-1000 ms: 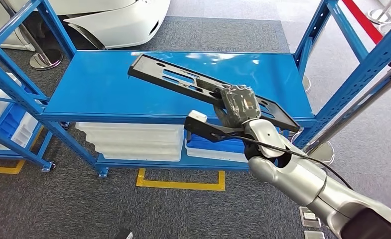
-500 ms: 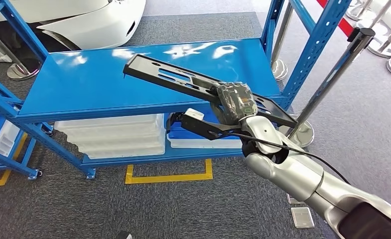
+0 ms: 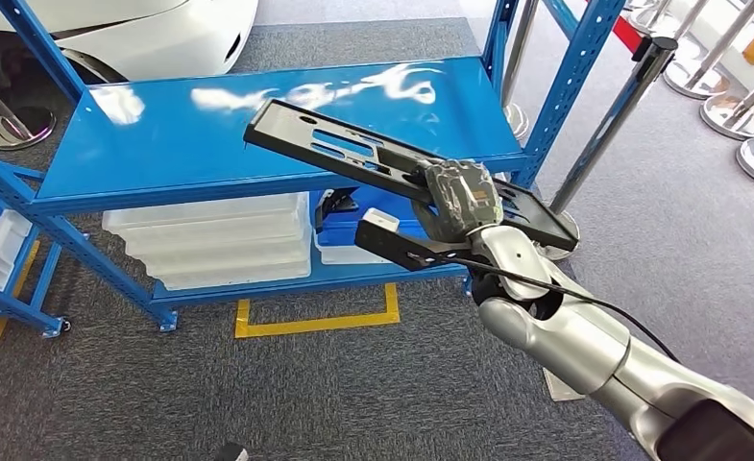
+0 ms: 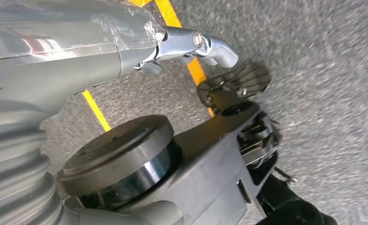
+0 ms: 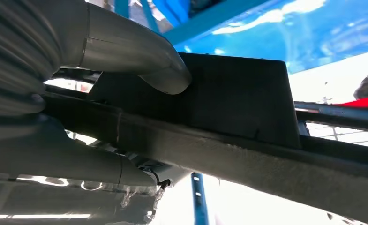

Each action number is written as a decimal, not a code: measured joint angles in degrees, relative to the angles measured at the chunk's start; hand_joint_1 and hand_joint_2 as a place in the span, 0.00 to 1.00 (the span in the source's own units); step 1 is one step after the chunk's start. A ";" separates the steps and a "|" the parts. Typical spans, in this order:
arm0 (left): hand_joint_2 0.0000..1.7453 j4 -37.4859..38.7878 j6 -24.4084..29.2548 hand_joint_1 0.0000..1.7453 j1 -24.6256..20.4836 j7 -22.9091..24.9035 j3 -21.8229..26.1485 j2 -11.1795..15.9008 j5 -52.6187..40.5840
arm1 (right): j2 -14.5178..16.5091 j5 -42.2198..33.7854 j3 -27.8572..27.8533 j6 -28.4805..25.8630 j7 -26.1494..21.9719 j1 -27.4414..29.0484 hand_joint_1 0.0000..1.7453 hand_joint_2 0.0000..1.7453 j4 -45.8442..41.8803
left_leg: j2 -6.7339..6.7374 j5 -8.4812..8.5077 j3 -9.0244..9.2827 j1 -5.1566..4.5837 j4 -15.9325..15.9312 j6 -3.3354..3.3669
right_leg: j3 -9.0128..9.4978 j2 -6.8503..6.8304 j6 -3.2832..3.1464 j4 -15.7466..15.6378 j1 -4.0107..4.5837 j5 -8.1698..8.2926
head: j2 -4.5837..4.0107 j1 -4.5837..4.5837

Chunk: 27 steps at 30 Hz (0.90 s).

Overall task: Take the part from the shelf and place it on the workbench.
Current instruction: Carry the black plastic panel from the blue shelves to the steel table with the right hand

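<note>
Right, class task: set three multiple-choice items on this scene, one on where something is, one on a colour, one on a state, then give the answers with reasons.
1. Where are the white trays?
A. on the top shelf board
B. on the shelf's lower level
C. on the carpet

2. What colour is the shelf?
A. blue
B. red
C. green

3. What is the state of the black part?
A. lying flat on the shelf
B. lying on the floor
C. held by the right hand, lifted and tilted

Answers: 1 B, they are stacked under the top board. 2 A, frame and boards are blue. 3 C, the hand grips it near its middle, off the board.
</note>
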 joint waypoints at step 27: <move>1.00 0.33 0.07 0.00 -0.23 -0.15 0.09 0.52 0.36 | 0.91 -0.13 0.05 -0.54 -0.68 -0.48 1.00 1.00 1.27 | -1.56 -1.01 2.38 0.10 -0.66 -0.05 | -1.21 0.56 -0.29 -4.60 0.47 -1.82 | 0.02 -0.34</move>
